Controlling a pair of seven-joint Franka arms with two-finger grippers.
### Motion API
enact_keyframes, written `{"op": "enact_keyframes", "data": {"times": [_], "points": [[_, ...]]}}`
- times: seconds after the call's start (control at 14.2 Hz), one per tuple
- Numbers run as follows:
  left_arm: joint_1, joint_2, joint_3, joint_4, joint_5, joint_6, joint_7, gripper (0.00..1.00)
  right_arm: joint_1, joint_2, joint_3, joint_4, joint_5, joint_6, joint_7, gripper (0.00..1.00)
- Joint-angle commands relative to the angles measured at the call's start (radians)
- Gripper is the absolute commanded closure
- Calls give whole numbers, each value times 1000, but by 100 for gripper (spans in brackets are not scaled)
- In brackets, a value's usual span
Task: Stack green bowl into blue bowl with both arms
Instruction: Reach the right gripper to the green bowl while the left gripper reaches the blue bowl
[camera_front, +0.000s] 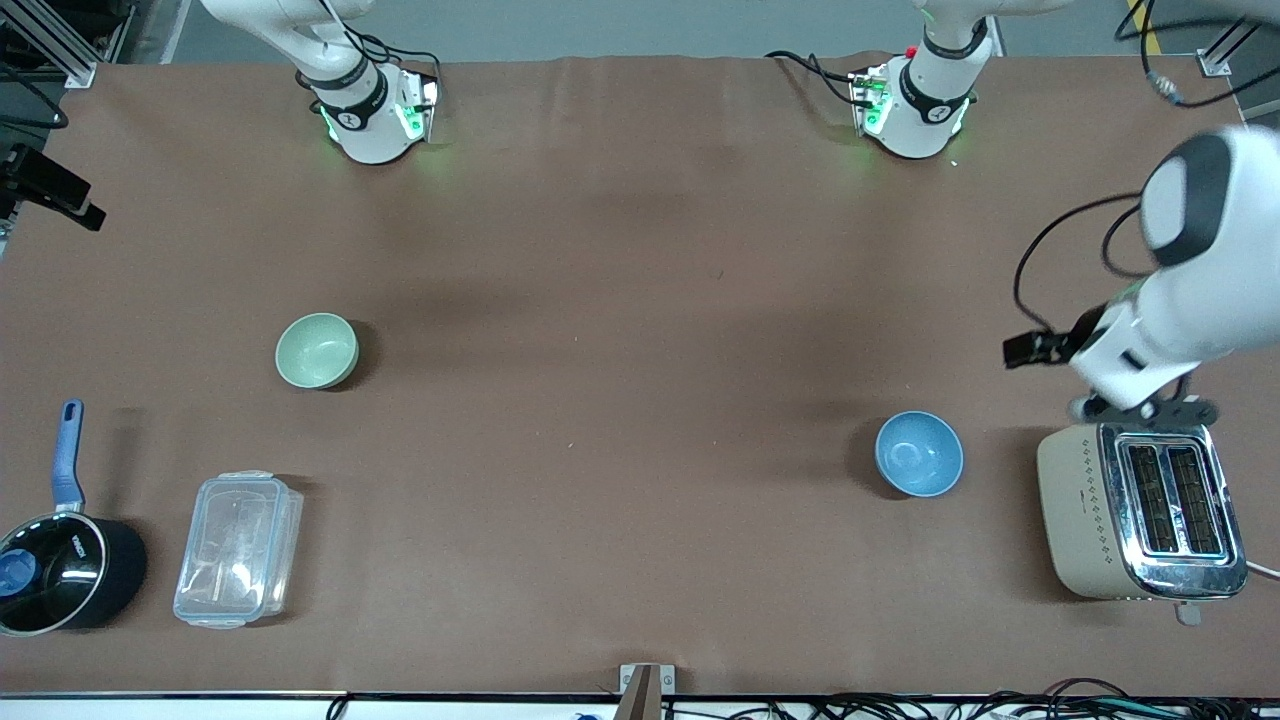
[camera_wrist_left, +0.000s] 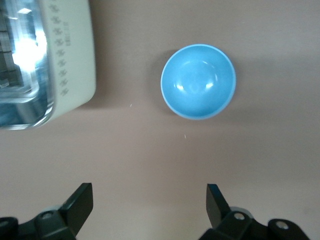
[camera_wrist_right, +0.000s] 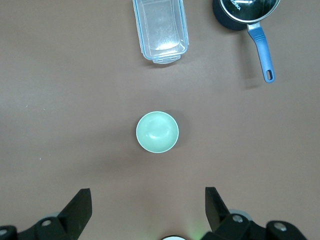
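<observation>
A: Sage-green and matte, the green bowl (camera_front: 317, 350) sits at the front view's left of centre; the blue bowl (camera_front: 919, 454) lies lower right, beside the toaster (camera_front: 1140, 510).

B: Both look light, rigid and smooth, so I'd pinch the rim. The left gripper (camera_wrist_left: 149, 203) hangs spread wide over bare cloth near the blue bowl; the right gripper (camera_wrist_right: 147, 203), also wide, hangs over the green one.

A: The brown tablecloth (camera_front: 620, 300) is flat. The saucepan (camera_front: 62, 560) and clear container (camera_front: 238, 550) sit lower left, close together.
</observation>
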Motion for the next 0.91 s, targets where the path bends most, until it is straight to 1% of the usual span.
{"op": "enact_keyframes", "data": {"times": [0.0, 0.14, 0.21, 0.28, 0.35, 0.42, 0.49, 0.63, 0.7, 0.84], "points": [[18, 76, 0, -64, 18, 160, 7, 0, 2, 6, 3, 13, -13, -14, -4, 0], [26, 162, 0, -60, 17, 228, 8, 0, 2, 6, 3, -19, -13, -12, -10, 0], [24, 194, 0, -59, 15, 261, 8, 4, 3, 6, 3, -47, -13, -6, -12, 0], [26, 228, 0, -56, 11, 288, 7, 8, 3, 6, 3, -91, -13, 8, -13, 0], [24, 246, 0, -43, 8, 295, 5, 17, 5, 6, 3, -160, -14, 62, -15, 0], [23, 260, 0, -31, 0, 296, 4, 22, 5, 3, 3, -249, -14, 142, -15, 0], [20, 281, 0, -11, -11, 296, -7, 25, 5, 2, 3, -347, -14, 241, -16, 0], [18, 341, 0, 27, -26, 297, -12, 31, 6, 2, 3, -510, -16, 418, -17, 0], [18, 369, 0, 46, -29, 297, -12, 36, 6, 2, 3, -580, -22, 507, -24, 0], [18, 397, 0, 53, -32, 308, -12, 46, 2, 0, 3, -728, -24, 695, -35, 0]]}}
